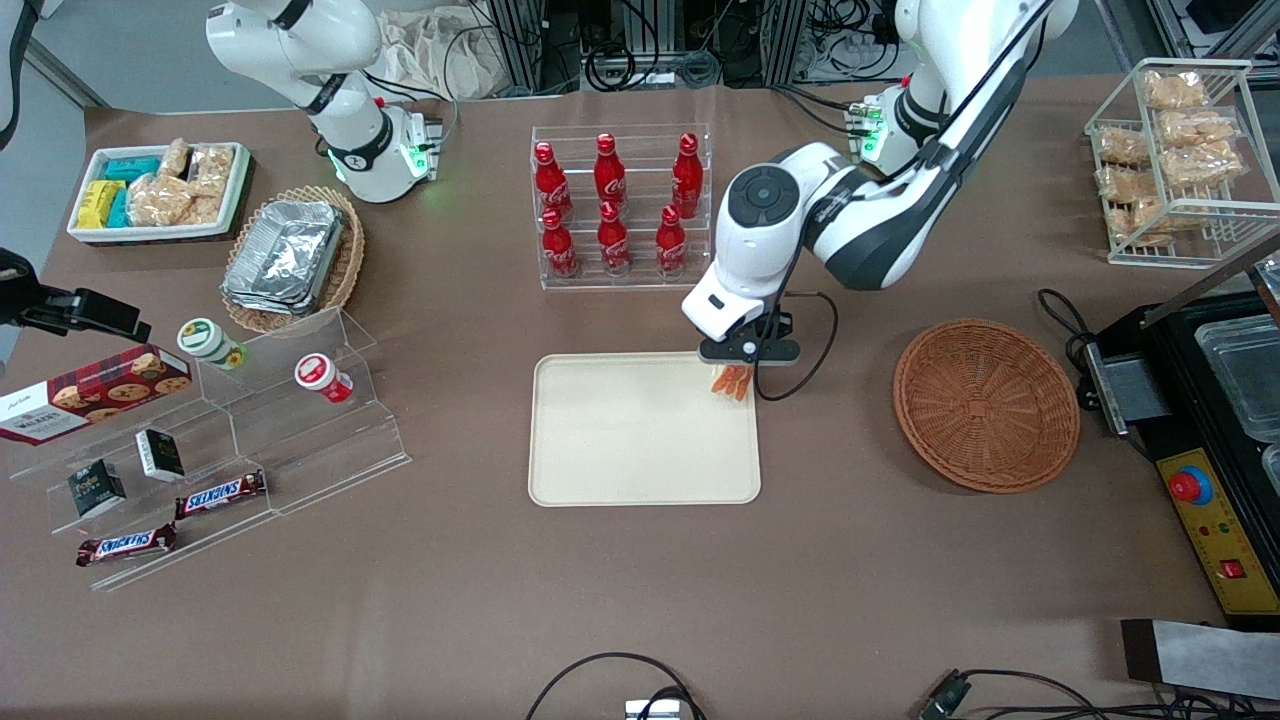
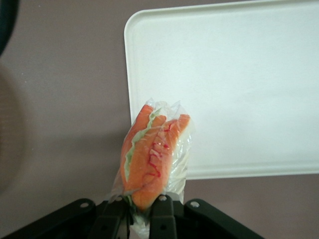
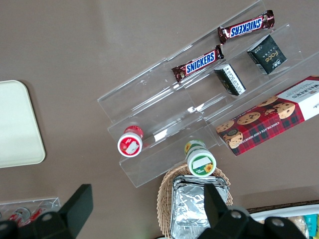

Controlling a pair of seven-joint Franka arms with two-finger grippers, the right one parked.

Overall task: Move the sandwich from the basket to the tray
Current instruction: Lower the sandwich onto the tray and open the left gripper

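Note:
The sandwich (image 2: pixel 153 157) is a clear-wrapped long orange-brown bun with green lettuce and red sauce, and my left gripper (image 2: pixel 141 209) is shut on it. In the front view the gripper (image 1: pixel 737 368) holds the sandwich (image 1: pixel 731 381) well above the cream-beige tray's (image 1: pixel 640 430) corner nearest the bottle rack, on the working arm's side. The tray's rounded corner and rim (image 2: pixel 130 74) show under the sandwich in the left wrist view. The round reddish-brown wicker basket (image 1: pixel 985 403) lies on the table toward the working arm's end, holding nothing.
A clear rack of red cola bottles (image 1: pixel 615 205) stands farther from the front camera than the tray. A black machine with a red button (image 1: pixel 1200 440) sits beside the basket. Acrylic steps with snacks (image 1: pixel 220 440) and a tan basket of foil containers (image 1: pixel 290 258) lie toward the parked arm's end.

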